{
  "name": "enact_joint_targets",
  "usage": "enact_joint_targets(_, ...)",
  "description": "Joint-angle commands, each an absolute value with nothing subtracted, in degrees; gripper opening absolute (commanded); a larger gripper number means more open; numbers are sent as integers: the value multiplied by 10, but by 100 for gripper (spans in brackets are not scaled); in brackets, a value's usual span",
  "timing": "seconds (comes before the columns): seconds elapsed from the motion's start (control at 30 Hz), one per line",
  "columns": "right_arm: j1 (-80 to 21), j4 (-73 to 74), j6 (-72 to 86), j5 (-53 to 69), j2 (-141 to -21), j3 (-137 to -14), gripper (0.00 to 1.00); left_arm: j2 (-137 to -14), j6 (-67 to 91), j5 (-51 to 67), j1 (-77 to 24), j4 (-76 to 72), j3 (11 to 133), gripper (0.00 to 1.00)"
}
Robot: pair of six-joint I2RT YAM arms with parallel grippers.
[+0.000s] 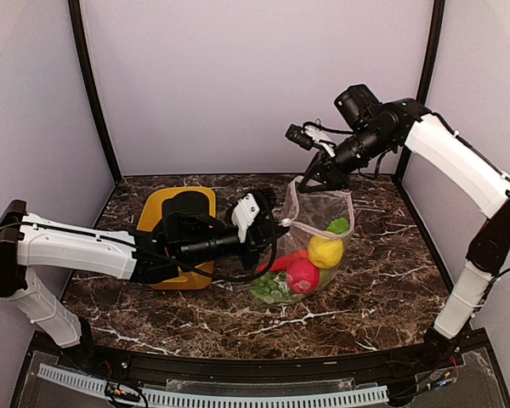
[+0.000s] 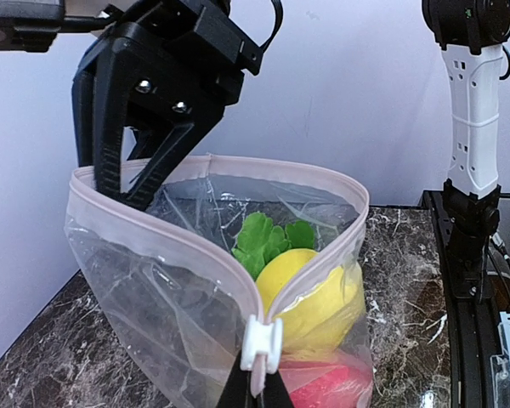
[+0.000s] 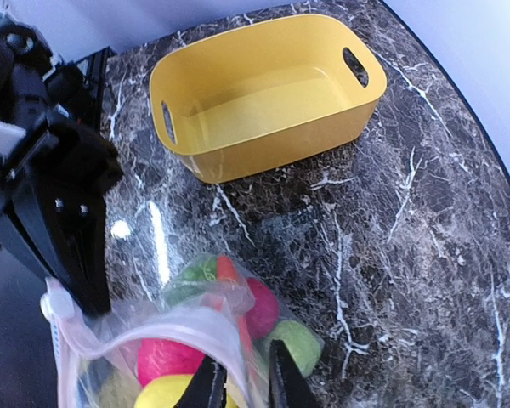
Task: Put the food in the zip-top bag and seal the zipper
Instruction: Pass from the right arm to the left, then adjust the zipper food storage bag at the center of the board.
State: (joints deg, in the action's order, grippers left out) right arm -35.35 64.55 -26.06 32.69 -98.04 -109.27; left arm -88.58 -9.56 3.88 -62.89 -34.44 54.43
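The clear zip-top bag (image 1: 316,223) hangs upright between both grippers with its mouth open. Inside are a yellow lemon (image 1: 325,251), a red apple (image 1: 302,276), an orange-red carrot (image 1: 280,262), leafy greens (image 1: 272,289) and a green round fruit (image 1: 338,225). My left gripper (image 2: 257,384) is shut on the near end of the pink zipper (image 2: 161,234), just under the white slider (image 2: 262,344). My right gripper (image 3: 242,381) is slightly open at the bag's far rim; it also shows in the left wrist view (image 2: 123,189).
The yellow basket (image 3: 263,85) stands empty on the dark marble table (image 1: 374,280), left of the bag and partly under my left arm (image 1: 85,251). Purple walls close off the back and sides.
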Motion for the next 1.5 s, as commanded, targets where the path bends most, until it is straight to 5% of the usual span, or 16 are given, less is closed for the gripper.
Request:
enact_joint_targets(0.0,-322,656,-290,314,-942,-1084,21,-821,-132,-2,-629,-260,553,1)
enact_joint_targets(0.3,-195,658,-426,449,-859,-972,40,-767,-131,20,-587,-251,514,1)
enact_joint_targets(0.77,-188,483,-428,392,-850,-876,35,-735,-153,149,-523,-148,545,1)
enact_joint_targets(1.13,-188,440,-454,473,-904,-872,41,-730,-151,160,-519,-141,542,1)
enact_joint_targets(1.3,-188,435,-462,513,-902,-864,35,-724,-156,149,-515,-138,537,1)
enact_joint_targets(1.47,-188,442,-481,524,-897,-858,9,-724,-156,143,-504,-138,534,1)
